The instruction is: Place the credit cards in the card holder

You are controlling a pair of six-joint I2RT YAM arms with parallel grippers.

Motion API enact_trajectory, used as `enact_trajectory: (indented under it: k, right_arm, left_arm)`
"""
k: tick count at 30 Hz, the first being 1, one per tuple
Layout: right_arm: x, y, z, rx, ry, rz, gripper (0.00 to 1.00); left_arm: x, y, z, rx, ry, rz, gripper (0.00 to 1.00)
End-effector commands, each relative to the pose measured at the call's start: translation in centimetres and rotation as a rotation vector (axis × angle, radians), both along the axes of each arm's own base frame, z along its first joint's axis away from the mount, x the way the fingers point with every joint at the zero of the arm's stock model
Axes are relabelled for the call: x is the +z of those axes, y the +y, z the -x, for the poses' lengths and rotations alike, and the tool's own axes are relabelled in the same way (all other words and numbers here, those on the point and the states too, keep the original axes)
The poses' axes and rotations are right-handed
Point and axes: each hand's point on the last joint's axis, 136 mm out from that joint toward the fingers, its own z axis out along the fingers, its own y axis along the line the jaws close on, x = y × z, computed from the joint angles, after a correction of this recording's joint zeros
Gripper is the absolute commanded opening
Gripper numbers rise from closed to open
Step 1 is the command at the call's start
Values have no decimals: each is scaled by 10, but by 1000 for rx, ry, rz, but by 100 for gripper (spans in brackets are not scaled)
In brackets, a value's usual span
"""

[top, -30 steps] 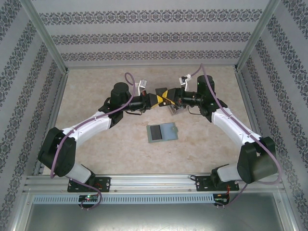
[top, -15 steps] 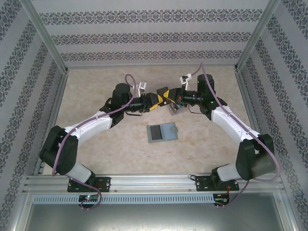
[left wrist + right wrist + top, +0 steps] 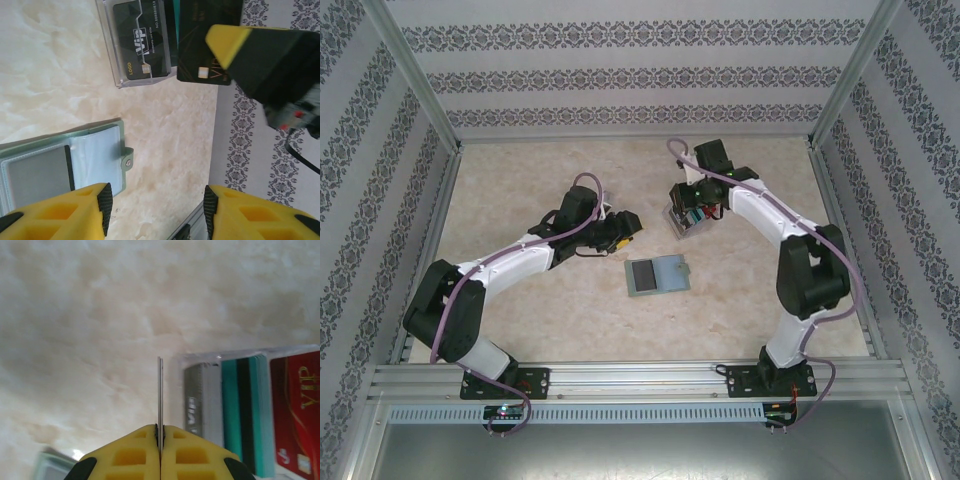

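Observation:
My right gripper [image 3: 160,427] is shut on a dark credit card with gold print [image 3: 202,45], seen edge-on [image 3: 160,390] in the right wrist view. It hangs well above the table beside the clear tray. The grey-green card holder [image 3: 657,275] lies open and flat in the middle of the table, its snap tab [image 3: 129,161] showing. My left gripper [image 3: 157,210] is open with nothing between its pads, hovering above and behind the holder's left end. From the top camera the left gripper [image 3: 628,225] sits left of the right gripper [image 3: 698,205].
A clear plastic tray [image 3: 678,222] stands behind the holder with several cards upright in it: grey [image 3: 200,400], teal [image 3: 245,410], red [image 3: 297,410] and a black one [image 3: 142,45]. Patterned walls and a metal frame rail [image 3: 420,270] enclose the table.
The grippers met above the table at the card. The left one has opened and drawn back towards the left. The right one has closed on the card and swung over by the tray.

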Motion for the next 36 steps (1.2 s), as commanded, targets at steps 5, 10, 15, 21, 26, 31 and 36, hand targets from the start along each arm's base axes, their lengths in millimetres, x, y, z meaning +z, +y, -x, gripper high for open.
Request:
enact_trajectory:
  k: [5,10,15,21,26,31,36]
  right_arm:
    - [-15,-11,-5,103,-20,176,0]
    - [-26,-8,-6,121,-13,180,0]
    - [-32,-3,-10,131,-34,172,0]
    - [-53,4,-4,162,2,203,0]
    - [-66,4,1,177,31,240,0]
    - [-69,6,5,157,80,216,10]
    - [-53,16,14,139,119,86,23]
  left_arm:
    - [-10,7,0,9,2,-47,53]
    - [-11,7,1,10,5,-42,53]
    - [-11,5,1,8,7,-37,53]
    - [-11,6,1,11,7,-38,53]
    - [-13,7,2,14,13,-37,53]
    - [-15,6,1,12,16,-35,53]
    - [-18,6,3,7,25,-40,53]
